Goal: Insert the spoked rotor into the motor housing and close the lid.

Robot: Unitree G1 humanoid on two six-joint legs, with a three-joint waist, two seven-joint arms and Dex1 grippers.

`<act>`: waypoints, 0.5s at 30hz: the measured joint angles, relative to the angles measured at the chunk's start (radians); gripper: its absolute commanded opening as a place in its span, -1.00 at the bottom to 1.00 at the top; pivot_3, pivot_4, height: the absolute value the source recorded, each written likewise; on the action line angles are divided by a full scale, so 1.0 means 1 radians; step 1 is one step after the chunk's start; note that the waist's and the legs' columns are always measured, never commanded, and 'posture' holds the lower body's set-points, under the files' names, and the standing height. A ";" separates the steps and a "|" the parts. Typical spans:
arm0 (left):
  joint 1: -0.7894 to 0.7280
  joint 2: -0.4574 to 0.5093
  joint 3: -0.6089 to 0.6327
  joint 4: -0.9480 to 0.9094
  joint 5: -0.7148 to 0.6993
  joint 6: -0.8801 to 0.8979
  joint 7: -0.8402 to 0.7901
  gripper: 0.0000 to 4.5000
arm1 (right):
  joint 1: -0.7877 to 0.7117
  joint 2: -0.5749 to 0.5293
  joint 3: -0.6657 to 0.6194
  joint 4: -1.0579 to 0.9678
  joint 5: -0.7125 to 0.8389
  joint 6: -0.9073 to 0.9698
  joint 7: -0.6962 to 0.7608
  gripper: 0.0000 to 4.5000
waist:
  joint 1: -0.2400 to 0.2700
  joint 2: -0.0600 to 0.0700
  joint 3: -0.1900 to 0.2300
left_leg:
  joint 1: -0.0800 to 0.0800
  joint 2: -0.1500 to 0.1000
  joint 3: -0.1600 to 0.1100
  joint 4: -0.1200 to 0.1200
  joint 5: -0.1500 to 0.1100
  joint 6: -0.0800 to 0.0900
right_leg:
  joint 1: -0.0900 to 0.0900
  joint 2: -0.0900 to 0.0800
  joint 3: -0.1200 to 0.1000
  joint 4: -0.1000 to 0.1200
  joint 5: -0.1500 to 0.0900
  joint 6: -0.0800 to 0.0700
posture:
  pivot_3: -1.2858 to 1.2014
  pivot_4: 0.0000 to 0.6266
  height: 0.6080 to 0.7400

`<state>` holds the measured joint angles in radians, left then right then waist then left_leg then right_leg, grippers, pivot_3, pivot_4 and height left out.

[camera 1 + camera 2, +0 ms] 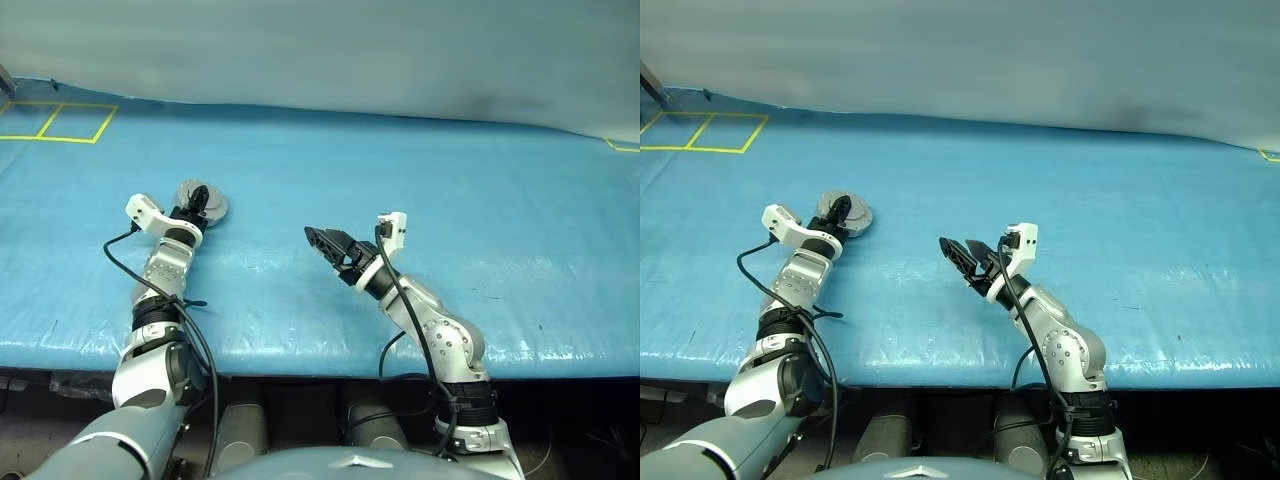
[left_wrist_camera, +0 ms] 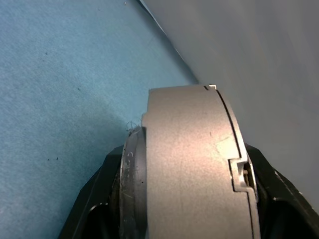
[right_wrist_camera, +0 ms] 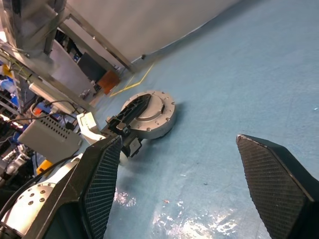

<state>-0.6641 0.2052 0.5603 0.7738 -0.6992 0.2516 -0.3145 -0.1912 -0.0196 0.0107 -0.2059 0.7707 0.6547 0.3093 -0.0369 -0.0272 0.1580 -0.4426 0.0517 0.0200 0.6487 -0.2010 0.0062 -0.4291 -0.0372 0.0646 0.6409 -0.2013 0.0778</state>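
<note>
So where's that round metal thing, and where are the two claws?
motor housing (image 3: 152,117): right wrist view, its closed grey top face.
left claw (image 1: 843,213): right eye view, fingertips over the housing.
right claw (image 1: 322,240): left eye view, between its open fingertips.

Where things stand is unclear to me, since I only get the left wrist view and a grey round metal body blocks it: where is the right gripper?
Observer: The right gripper hovers over the blue table cover, apart from the round silver motor housing and to its right in the head views.
Operator: Is it carrying anything?
Observer: No, its jaws stand open with nothing between them.
Operator: Is the housing closed?
Observer: In the right wrist view the plain grey-silver lid looks to lie flat on the housing, with the left gripper reaching across its top.
</note>
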 measured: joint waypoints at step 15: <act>0.134 0.067 0.036 -0.176 0.090 -0.154 0.162 1.00 | -0.002 0.000 0.000 -0.002 -0.021 0.000 0.014 0.74 | -0.001 0.000 0.000 | 0.003 0.001 0.002 -0.001 0.000 0.000 | 0.001 0.001 0.001 0.001 0.000 -0.001 | 0.03 -0.52 1.00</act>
<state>-0.5297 0.2718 0.5962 0.5983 -0.6096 0.0981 -0.1520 -0.1930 -0.0192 0.0105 -0.2076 0.7497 0.6547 0.3237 -0.0380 -0.0273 0.1576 -0.4399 0.0529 0.0217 0.6480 -0.2010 0.0059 -0.4280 -0.0365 0.0658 0.6424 -0.2014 0.0769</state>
